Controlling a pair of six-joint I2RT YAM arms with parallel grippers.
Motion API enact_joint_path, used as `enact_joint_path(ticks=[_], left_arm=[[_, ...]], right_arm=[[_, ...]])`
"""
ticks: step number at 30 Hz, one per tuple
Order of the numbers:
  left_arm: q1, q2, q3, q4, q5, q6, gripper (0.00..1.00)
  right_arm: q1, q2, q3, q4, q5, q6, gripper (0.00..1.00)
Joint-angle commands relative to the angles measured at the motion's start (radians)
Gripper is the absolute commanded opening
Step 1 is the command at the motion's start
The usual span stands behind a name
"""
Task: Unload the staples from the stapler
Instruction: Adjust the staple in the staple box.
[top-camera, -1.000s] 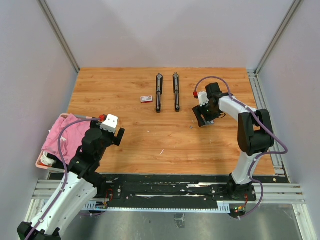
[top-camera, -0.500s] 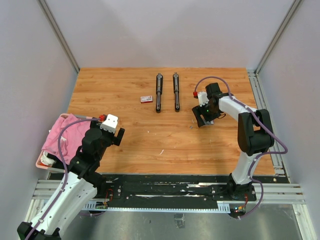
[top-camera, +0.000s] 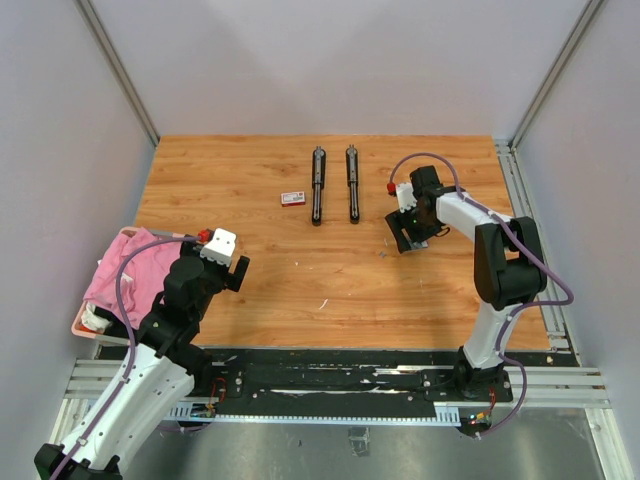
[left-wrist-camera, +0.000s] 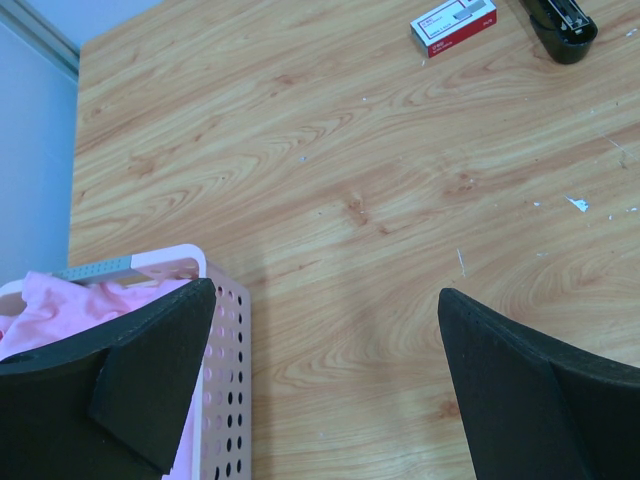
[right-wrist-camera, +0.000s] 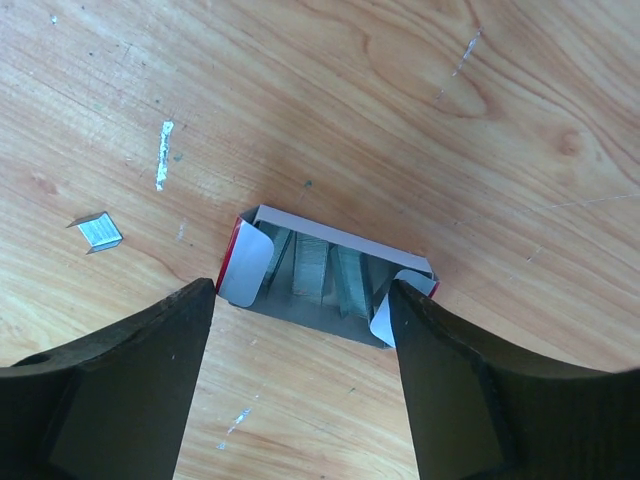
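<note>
Two long black staplers (top-camera: 317, 185) (top-camera: 352, 183) lie side by side at the back of the table. My right gripper (top-camera: 407, 240) hangs low to their right, open. In the right wrist view its fingers (right-wrist-camera: 130, 380) flank a small open red-and-white box (right-wrist-camera: 262, 218) holding silvery staples (right-wrist-camera: 318, 268) in strips. A short loose staple strip (right-wrist-camera: 100, 231) lies on the wood to the left of it. My left gripper (left-wrist-camera: 327, 300) is open with nothing in it, over bare wood near the front left. One stapler's end (left-wrist-camera: 560, 25) shows at the top of the left wrist view.
A closed red-and-white box (top-camera: 293, 198) lies left of the staplers. A pink perforated basket (left-wrist-camera: 225, 330) with pink cloth (top-camera: 140, 265) stands at the table's left front edge beside my left gripper. Small metal bits (left-wrist-camera: 577, 204) are scattered on the wood. Grey walls enclose the table.
</note>
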Motion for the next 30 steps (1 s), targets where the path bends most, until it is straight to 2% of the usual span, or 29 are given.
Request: enact_joint_path(ticks=[1,9,21,25,30], left_arm=[[0.005,-0.005,-0.009,0.033,0.005,0.008,0.98],[0.005,-0.005,-0.008,0.032,0.006,0.008,0.98],[0.006,-0.005,-0.008,0.032,0.005,0.007,0.98],[0.005,-0.005,-0.009,0.034,0.005,0.008,0.98],[0.005,-0.005,-0.009,0.032,0.006,0.008,0.98]], right_arm=[[0.014,0.012,-0.002,0.002,0.031,0.005,0.70],[0.017,0.014,0.000,0.001,0.023,0.001,0.63],[0.022,0.016,0.003,-0.002,0.035,-0.003,0.59],[0.024,0.018,0.006,-0.003,0.044,-0.002,0.59],[0.028,0.019,0.010,-0.011,0.053,-0.003,0.64]])
